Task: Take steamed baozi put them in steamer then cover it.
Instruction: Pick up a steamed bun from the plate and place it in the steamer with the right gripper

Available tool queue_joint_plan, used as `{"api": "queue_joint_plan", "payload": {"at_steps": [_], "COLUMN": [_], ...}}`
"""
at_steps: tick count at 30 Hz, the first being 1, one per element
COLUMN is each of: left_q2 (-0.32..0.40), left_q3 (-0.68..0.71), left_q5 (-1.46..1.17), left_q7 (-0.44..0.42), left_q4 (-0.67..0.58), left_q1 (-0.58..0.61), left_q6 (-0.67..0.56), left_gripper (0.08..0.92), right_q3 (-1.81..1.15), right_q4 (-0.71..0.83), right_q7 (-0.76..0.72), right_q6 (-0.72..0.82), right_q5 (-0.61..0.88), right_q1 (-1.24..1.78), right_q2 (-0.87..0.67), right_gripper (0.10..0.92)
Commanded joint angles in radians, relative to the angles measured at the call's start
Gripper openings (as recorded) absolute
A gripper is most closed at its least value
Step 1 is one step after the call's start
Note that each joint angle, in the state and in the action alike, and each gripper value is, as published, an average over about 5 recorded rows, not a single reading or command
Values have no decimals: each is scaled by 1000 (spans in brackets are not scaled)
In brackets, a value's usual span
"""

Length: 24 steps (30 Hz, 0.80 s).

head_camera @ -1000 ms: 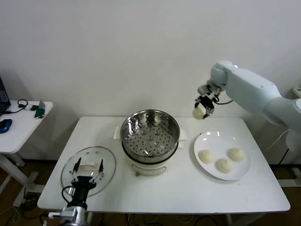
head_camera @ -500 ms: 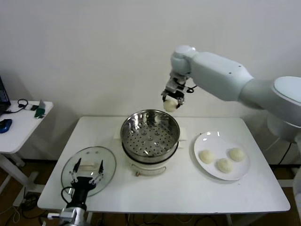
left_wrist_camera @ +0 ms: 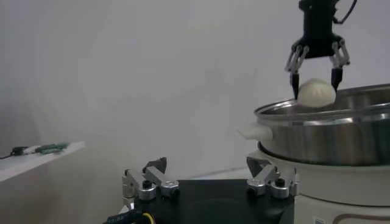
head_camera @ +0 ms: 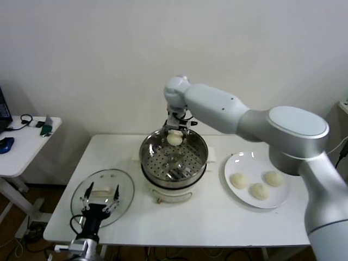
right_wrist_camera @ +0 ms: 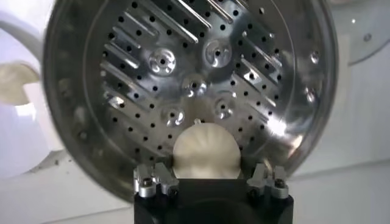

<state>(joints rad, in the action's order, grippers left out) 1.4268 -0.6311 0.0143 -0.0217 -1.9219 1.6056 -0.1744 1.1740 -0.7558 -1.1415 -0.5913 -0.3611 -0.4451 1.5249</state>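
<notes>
A baozi (head_camera: 174,138) is pinched in the right claw (head_camera: 175,130), hung over the far rim of the steamer (head_camera: 174,157), the arm stretched across from the right. Three baozi (head_camera: 259,183) are seen on the plate (head_camera: 239,163). The cover (head_camera: 102,197) is laid on the surface (head_camera: 217,217), with the left claw (head_camera: 99,204) spread above it, arm cut off.

You're looking at a plain test room or lab, not a home kitchen: a bare white wall (head_camera: 81,54), a white folding worktop (head_camera: 217,217) carrying cooking props, and a side desk (head_camera: 22,144) strewn with cables and a mouse (head_camera: 5,144).
</notes>
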Motion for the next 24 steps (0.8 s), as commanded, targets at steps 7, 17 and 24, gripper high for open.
{"api": "queue_joint_plan", "payload": {"at_steps": [7,17,24], "left_q2": [4,6,6], "left_q3": [7,8,8], "left_q5": [6,9,14], "left_q7": [0,3,5], "left_q4": [9,7,-2], "left_q1": [-12,-11,-9], "left_q6": [7,10,11], "left_gripper": [823,823,823], "right_q3": [-44,-50,-48], "right_q4": [75,52,-48], "right_q7": [18,8,-44], "right_q6": [-30,-3,6], "right_q5": [-131,-92,9], "right_q1": [95,75,-8], "right_q2": [39,23,-51], "right_gripper": [727,816,823]}}
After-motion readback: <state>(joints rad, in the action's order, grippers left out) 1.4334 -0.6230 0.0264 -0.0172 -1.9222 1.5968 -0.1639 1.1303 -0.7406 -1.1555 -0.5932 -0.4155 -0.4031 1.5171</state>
